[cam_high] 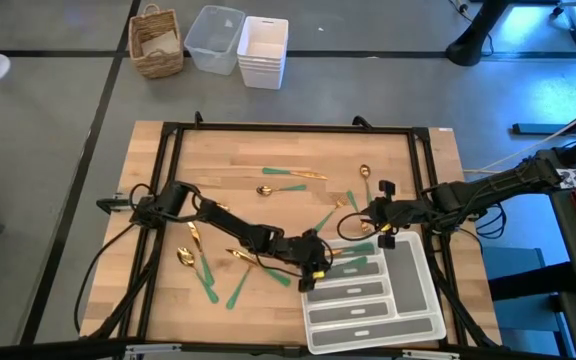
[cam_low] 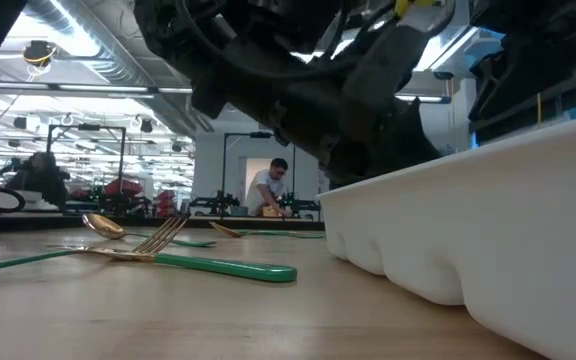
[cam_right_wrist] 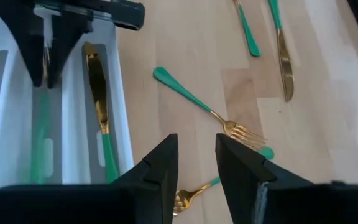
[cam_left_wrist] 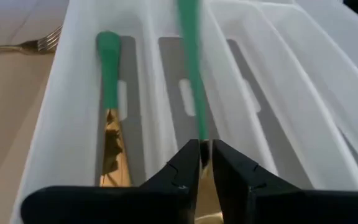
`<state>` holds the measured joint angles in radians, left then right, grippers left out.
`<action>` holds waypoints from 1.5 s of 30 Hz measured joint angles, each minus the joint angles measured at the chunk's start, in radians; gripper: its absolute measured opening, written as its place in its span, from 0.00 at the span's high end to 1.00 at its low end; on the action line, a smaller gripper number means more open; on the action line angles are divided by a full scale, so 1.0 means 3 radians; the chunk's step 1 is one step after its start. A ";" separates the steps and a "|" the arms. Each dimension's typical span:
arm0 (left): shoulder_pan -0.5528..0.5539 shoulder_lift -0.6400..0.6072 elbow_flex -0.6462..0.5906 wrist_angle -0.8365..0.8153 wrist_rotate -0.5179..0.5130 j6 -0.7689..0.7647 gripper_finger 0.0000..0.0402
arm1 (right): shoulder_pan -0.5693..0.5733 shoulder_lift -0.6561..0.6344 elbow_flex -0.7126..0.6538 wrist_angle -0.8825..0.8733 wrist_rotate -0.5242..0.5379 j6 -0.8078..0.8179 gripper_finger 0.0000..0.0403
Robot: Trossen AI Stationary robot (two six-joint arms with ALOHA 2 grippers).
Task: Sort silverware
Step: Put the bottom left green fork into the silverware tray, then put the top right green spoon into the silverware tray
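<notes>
From above, the pale planked wooden tabletop (cam_high: 268, 150) in its black frame carries scattered gold-headed, green-handled silverware (cam_high: 288, 172); a white compartmented plastic tray (cam_high: 423, 300) sits at its near right corner, and a wicker basket (cam_high: 156, 42) and clear bins stand on the grey floor beyond.

At table height, a gold fork (cam_low: 158, 240) lies on smooth wood before a lit workshop where a person (cam_low: 268, 188) stands.

The left pincer (cam_left_wrist: 205, 163), fingers nearly together, pinches a slim green-handled utensil (cam_left_wrist: 190, 68) over the tray's slots, beside a knife (cam_left_wrist: 109, 112) lying in one.

The right pincer (cam_right_wrist: 196, 163) hangs with fingers apart, holding nothing, above a second fork (cam_right_wrist: 197, 106) just beside the tray.
</notes>
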<state>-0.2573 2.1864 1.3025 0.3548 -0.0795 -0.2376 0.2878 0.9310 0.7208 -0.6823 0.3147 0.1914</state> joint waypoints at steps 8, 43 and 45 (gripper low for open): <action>-0.0004 -0.0020 0.0000 -0.0073 0.0002 -0.0153 0.79 | 0.0000 0.0000 0.0000 -0.0001 -0.0041 0.0033 0.73; 0.0540 -0.1892 -0.0825 -0.1871 0.0056 0.0559 0.91 | -0.2241 0.0787 0.0000 -0.0213 0.0106 0.1892 0.73; 0.0542 -0.1894 -0.0868 -0.1813 0.0057 0.0594 0.91 | -0.2372 0.0925 0.0000 -0.0141 0.0101 0.1874 0.73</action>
<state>-0.0947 1.6182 1.0422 -0.1891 -0.0624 -0.0594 -0.4237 1.2084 0.7208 -0.7247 0.3450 0.7536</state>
